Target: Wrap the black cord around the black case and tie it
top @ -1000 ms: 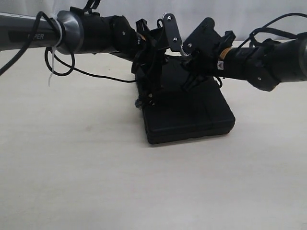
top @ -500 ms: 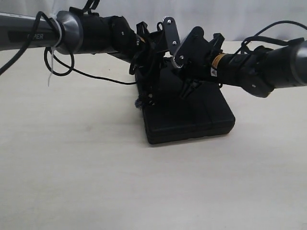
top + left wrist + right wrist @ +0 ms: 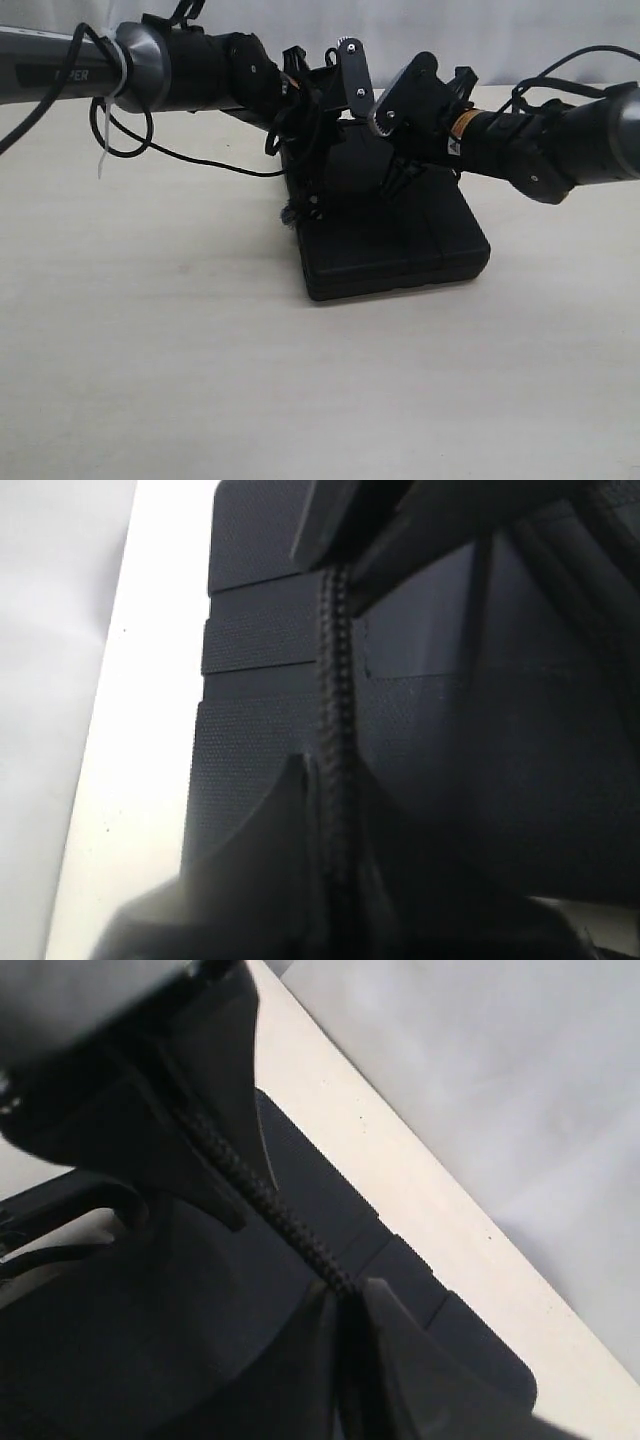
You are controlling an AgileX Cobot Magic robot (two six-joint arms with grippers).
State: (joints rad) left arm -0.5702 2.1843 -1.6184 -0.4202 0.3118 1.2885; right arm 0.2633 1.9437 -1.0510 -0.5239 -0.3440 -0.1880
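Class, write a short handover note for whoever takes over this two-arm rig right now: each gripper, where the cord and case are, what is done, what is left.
Left gripper: shut on the black cord.
Right gripper: shut on the same cord. A short taut stretch runs between the two, just above the black case.
Case: lies flat on the table. The cord's frayed end sits by its left edge in the exterior view.
Done: both arms grip the cord.
Left: no finished tie shows, and how far the wrap has got cannot be told.

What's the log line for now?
left hand: shut on thin black braided cord; right hand: shut on cord; black rectangular textured case: beneath both
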